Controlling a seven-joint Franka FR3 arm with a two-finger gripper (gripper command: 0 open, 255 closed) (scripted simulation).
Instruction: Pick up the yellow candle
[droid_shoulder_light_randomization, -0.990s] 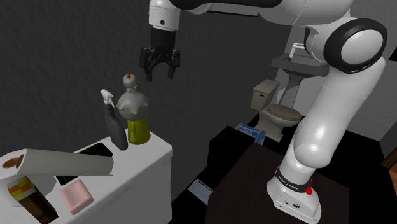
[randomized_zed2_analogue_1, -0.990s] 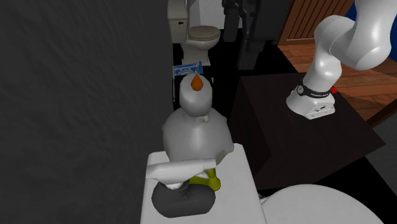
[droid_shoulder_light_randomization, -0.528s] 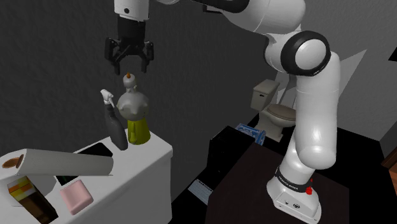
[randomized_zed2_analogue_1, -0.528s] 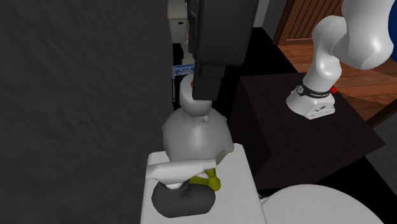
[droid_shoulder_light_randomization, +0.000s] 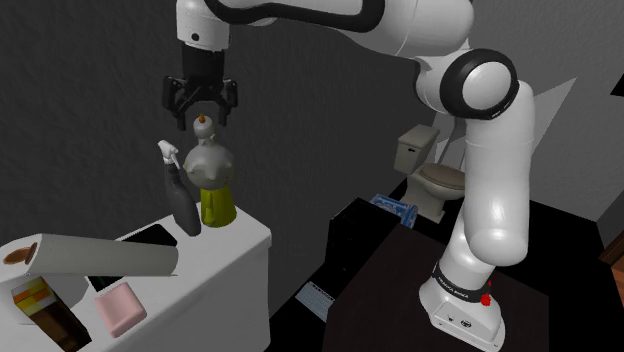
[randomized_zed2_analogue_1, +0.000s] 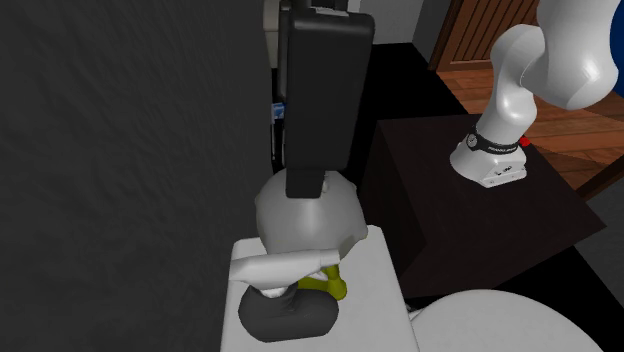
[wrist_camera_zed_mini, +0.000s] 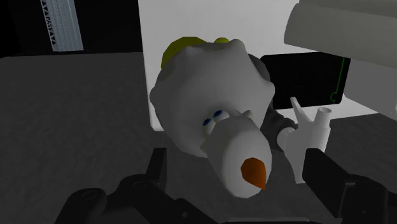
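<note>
The candle (droid_shoulder_light_randomization: 210, 168) is a pale grey rounded figure with a yellow base and an orange tip, standing upright on a white counter (droid_shoulder_light_randomization: 248, 238). My gripper (droid_shoulder_light_randomization: 203, 119) hangs open straight above it, its fingers level with the orange tip on either side and not touching it. In the second exterior view the black hand (randomized_zed2_analogue_1: 325, 90) covers the head of the candle (randomized_zed2_analogue_1: 305, 215). In the wrist view the candle (wrist_camera_zed_mini: 203, 102) lies just ahead of the gripper (wrist_camera_zed_mini: 240, 181), its head between the spread fingers (wrist_camera_zed_mini: 324, 181).
A dark spray bottle (droid_shoulder_light_randomization: 181, 200) with a white nozzle stands touching the candle's side. A paper roll (droid_shoulder_light_randomization: 100, 258), a pink sponge (droid_shoulder_light_randomization: 120, 306) and a black flat device (droid_shoulder_light_randomization: 155, 237) lie on the counter. A toilet (droid_shoulder_light_randomization: 437, 177) stands beyond the dark stand (droid_shoulder_light_randomization: 390, 270).
The gripper has swung toward the shoulder view's left to a place over the candle, then come down until its open fingers flank the orange tip.
</note>
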